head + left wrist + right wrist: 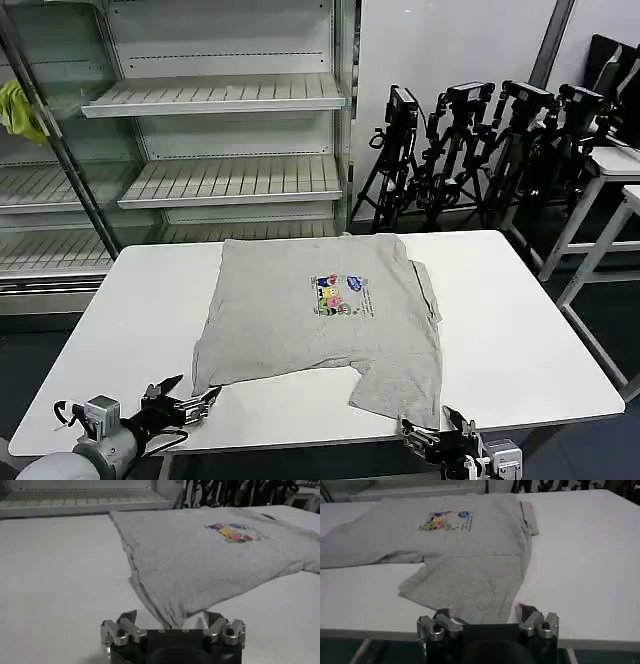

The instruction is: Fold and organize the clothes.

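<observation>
The grey T-shirt (320,325) lies in the middle of the frame on the white table (520,330), partly folded. At the bottom edge, left gripper (200,402) and right gripper (440,432) wait spread wide, grasping nothing.

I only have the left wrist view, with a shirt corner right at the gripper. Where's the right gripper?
Observer: The right gripper is at the near edge of the table, just short of the T-shirt's other near corner.
Operator: Open or shut?
Observer: Open. In the right wrist view its fingers stand apart, with that hem corner just ahead between them, not gripped.
Operator: Is the near hem straight?
Observer: No. In the head view the shirt's right side reaches closer to the near edge than its left side.
</observation>
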Controlling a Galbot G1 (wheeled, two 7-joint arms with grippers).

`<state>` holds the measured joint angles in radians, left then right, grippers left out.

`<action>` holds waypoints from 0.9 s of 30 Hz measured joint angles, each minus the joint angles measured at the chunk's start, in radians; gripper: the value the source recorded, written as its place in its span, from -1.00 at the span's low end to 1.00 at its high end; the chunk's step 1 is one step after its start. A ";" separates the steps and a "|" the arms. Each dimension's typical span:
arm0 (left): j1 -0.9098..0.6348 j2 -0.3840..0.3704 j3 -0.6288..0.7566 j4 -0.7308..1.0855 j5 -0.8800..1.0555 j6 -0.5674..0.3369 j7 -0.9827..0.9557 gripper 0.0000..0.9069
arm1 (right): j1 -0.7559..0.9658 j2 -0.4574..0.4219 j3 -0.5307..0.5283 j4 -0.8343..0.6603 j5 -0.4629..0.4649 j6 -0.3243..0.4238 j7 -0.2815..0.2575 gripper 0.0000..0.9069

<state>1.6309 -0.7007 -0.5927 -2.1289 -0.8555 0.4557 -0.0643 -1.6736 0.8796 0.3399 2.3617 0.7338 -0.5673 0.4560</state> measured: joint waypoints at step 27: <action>0.026 -0.049 0.018 -0.003 0.058 -0.026 0.040 -0.91 | -0.059 0.002 0.022 0.012 -0.038 0.002 -0.025 -1.00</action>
<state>1.6564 -0.7495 -0.5751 -2.1321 -0.7975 0.4295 -0.0242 -1.7326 0.8811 0.3624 2.3732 0.6957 -0.5657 0.4310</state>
